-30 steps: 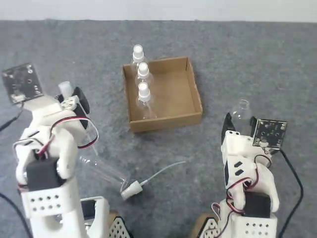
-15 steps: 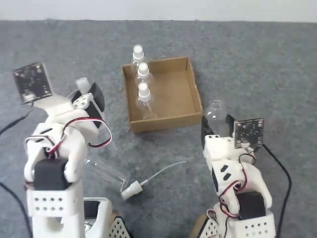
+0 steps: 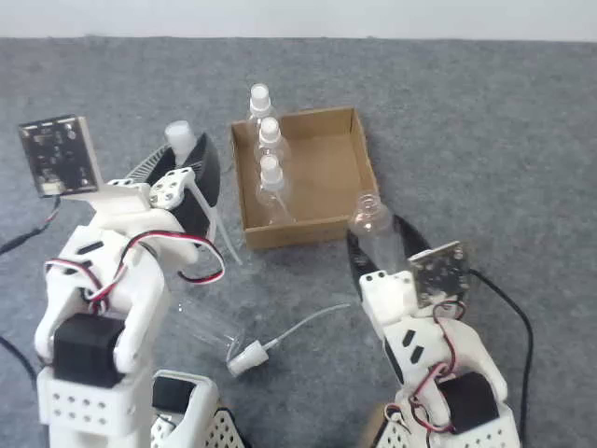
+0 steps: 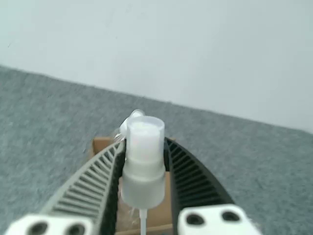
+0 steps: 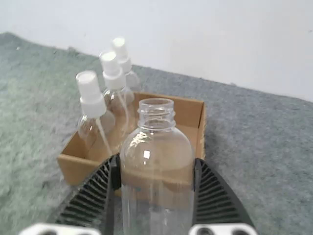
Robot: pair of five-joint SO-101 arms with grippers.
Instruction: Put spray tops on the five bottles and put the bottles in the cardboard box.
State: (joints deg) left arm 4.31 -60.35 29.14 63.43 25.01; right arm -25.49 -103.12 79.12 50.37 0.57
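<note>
My left gripper [image 3: 187, 163] [image 4: 143, 161] is shut on a white spray top [image 4: 143, 159] [image 3: 181, 137], held left of the cardboard box [image 3: 359, 168], its thin tube [image 3: 216, 222] hanging down. My right gripper [image 3: 378, 245] [image 5: 155, 169] is shut on a clear uncapped bottle [image 3: 371, 224] [image 5: 155, 166], upright just in front of the box's near wall. Three capped bottles [image 3: 270, 173] [image 5: 105, 105] stand in a row along the box's left side. A clear bottle [image 3: 198, 319] lies on the mat beside another spray top [image 3: 249, 357] with a long tube.
Grey felt mat [image 3: 466, 121] covers the table. The box's right half is free. A pale wall [image 4: 195, 49] rises behind the mat. Both arm bases stand at the near edge.
My left gripper rose and swung right toward the box with the spray top. My right gripper carried the uncapped bottle left and nearer the box's front wall.
</note>
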